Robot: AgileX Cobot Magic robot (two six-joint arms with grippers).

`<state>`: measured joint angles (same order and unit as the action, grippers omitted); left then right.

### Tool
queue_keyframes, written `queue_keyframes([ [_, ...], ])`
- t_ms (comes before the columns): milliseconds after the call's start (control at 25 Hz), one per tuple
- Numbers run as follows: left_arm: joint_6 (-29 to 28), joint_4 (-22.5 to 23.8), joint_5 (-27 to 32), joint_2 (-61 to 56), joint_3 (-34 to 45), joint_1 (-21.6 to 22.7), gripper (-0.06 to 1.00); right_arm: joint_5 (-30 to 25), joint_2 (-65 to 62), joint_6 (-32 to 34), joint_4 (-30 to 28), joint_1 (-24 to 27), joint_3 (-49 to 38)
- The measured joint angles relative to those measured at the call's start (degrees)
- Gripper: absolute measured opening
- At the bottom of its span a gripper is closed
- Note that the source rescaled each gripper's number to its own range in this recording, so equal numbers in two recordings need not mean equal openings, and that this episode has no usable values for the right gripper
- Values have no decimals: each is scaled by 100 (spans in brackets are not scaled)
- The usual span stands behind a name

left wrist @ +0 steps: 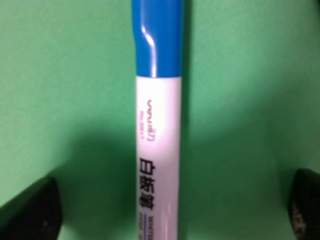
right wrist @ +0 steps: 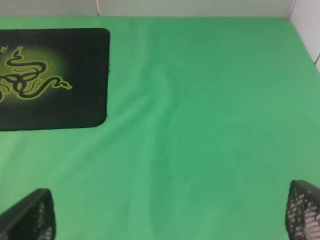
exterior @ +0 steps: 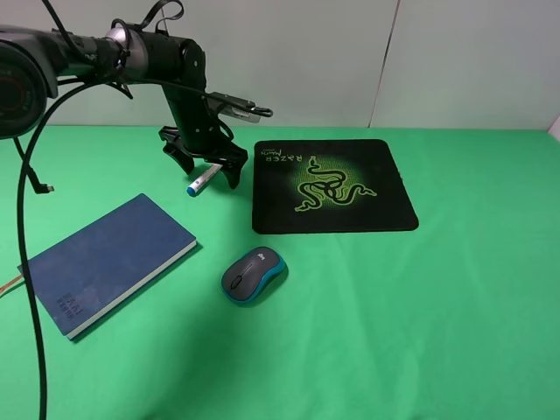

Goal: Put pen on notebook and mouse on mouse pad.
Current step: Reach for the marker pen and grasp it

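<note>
Short thick white marker pen (left wrist: 159, 150), blue cap: fills the left wrist view, lying on the green cloth (exterior: 420, 332) just left of the black snake-emblem mouse pad (exterior: 332, 185), beyond the dark blue hardcover notebook (exterior: 105, 258). Long axis runs between the fingers. Left gripper (exterior: 210, 171): spread wide, straddling the barrel without touching it, arm angled steeply down. Right gripper (right wrist: 170, 217): spread, empty, right of the pad.

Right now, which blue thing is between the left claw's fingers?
The white blue-capped marker; the dark blue hardcover notebook and teal-sided grey mouse lie well away.
</note>
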<state>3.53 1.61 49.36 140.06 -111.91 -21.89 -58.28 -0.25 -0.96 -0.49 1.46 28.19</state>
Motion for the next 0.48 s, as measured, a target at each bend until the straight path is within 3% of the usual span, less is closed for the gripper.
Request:
queue_keyframes([
  [240,0,11,-1,0,0,-2,56,0,0,0,0,0,0],
  [480,0,11,12,0,0,-2,0,0,0,0,0,0,0],
])
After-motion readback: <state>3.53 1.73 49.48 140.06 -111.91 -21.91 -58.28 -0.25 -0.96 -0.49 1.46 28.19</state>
